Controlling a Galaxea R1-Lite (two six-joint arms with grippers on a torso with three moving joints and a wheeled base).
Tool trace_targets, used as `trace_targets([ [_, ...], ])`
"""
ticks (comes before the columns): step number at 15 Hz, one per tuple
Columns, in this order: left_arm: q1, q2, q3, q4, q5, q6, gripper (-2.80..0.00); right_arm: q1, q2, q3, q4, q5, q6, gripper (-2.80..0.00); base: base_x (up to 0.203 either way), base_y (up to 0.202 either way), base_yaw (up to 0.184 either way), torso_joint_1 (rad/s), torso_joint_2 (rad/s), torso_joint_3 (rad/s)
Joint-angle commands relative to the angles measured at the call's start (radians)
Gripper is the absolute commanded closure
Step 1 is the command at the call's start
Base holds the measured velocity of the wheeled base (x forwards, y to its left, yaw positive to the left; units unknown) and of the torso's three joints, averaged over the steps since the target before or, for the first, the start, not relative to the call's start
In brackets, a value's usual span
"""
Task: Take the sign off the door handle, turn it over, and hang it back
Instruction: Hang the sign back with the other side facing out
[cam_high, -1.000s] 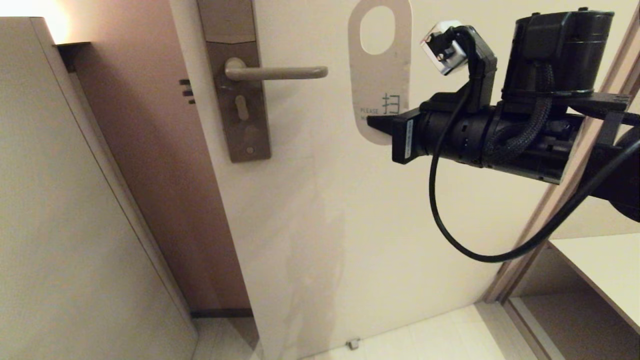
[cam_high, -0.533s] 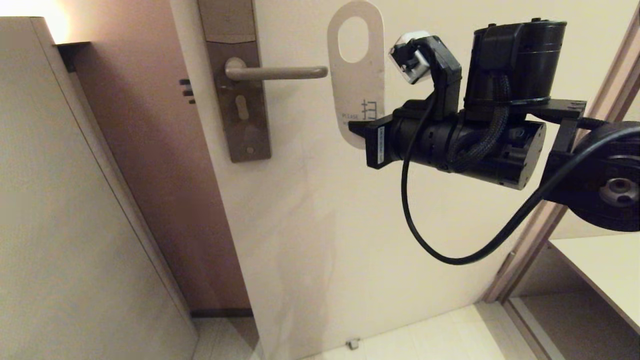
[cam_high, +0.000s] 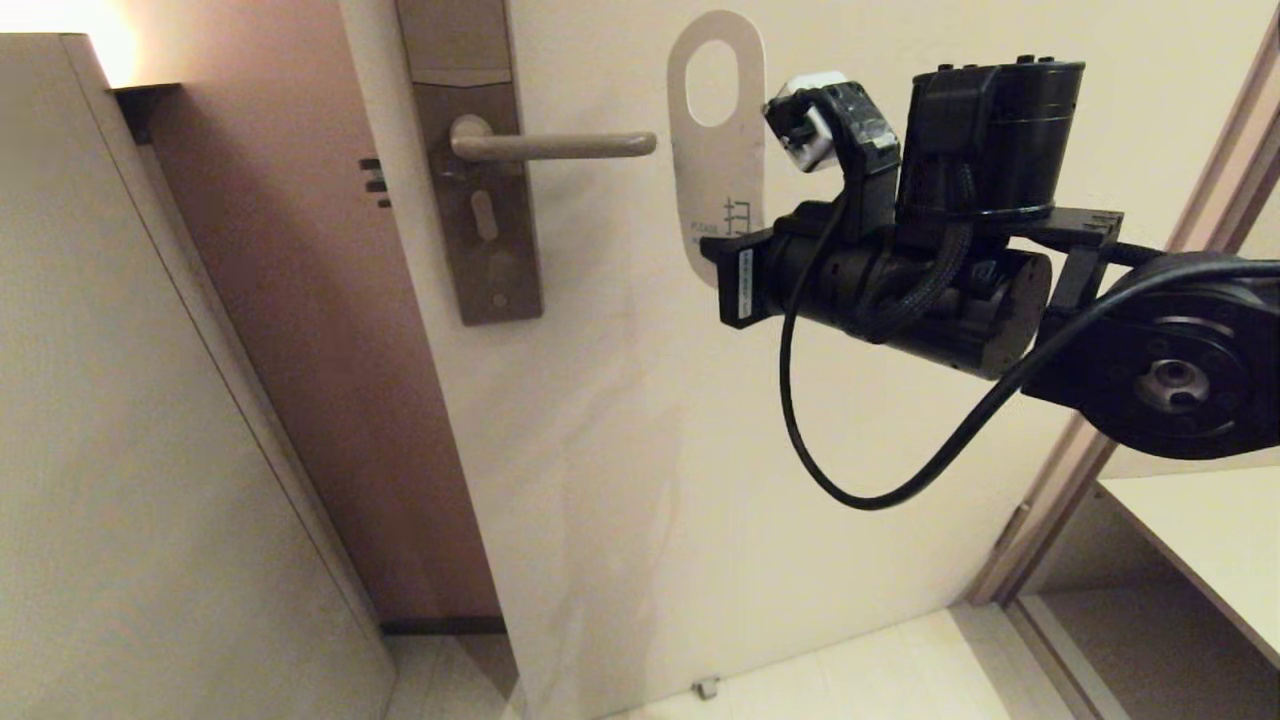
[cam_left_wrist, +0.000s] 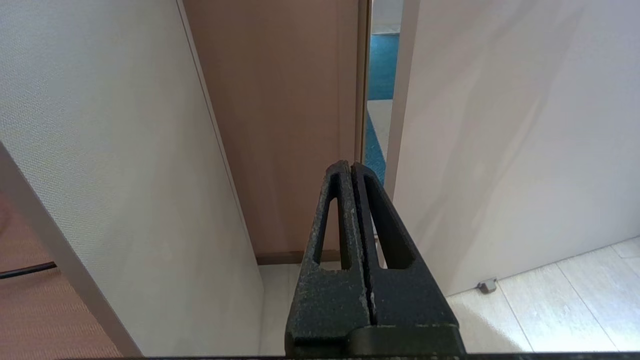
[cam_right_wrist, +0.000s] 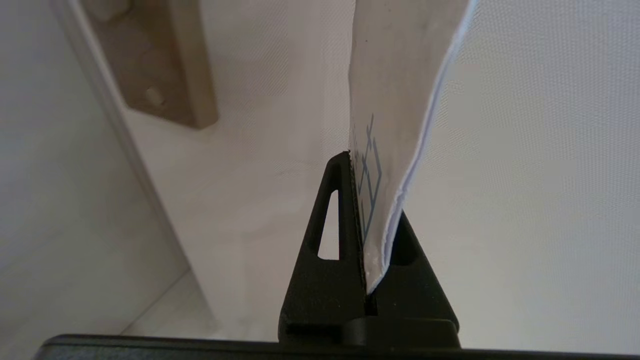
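Note:
The sign (cam_high: 716, 190) is off the door handle and upright, its white side with blue print towards the head camera and its oval hole on top. My right gripper (cam_high: 716, 250) is shut on the sign's lower end. The sign hangs in the air just right of the rounded end of the door handle (cam_high: 550, 146), a level lever on a tall plate (cam_high: 480, 230). In the right wrist view, the sign (cam_right_wrist: 400, 75) rises from the right gripper (cam_right_wrist: 357, 167), pinched between the black fingers (cam_right_wrist: 330, 250). My left gripper (cam_left_wrist: 351, 167) is shut on nothing, low in front of the door gap.
The white door (cam_high: 650, 450) stands ajar beside a brown jamb (cam_high: 330, 400) and a pale wall panel (cam_high: 150, 450). A small door stop (cam_high: 706, 687) sits on the tiled floor. To the right are the door frame (cam_high: 1100, 420) and a shelf (cam_high: 1200, 520).
My right gripper has carried the sign left, close to the handle's end. The sign has turned a little more edge-on to the head camera. The left arm has not moved.

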Motion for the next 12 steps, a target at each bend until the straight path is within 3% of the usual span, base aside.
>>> trace_targets([
  [1, 0.000, 0.001, 0.000, 0.000, 0.000, 0.000, 0.00, 0.005, 0.008, 0.000, -0.004, -0.011, -0.001, 0.00, 0.000, 0.000, 0.000, 0.000, 0.00, 0.000],
  [12, 0.000, 0.001, 0.000, 0.000, 0.000, 0.000, 0.00, 0.043, 0.073, -0.010, -0.063, -0.118, -0.001, 0.00, 0.000, 0.000, 0.000, 0.000, 0.00, 0.000],
])
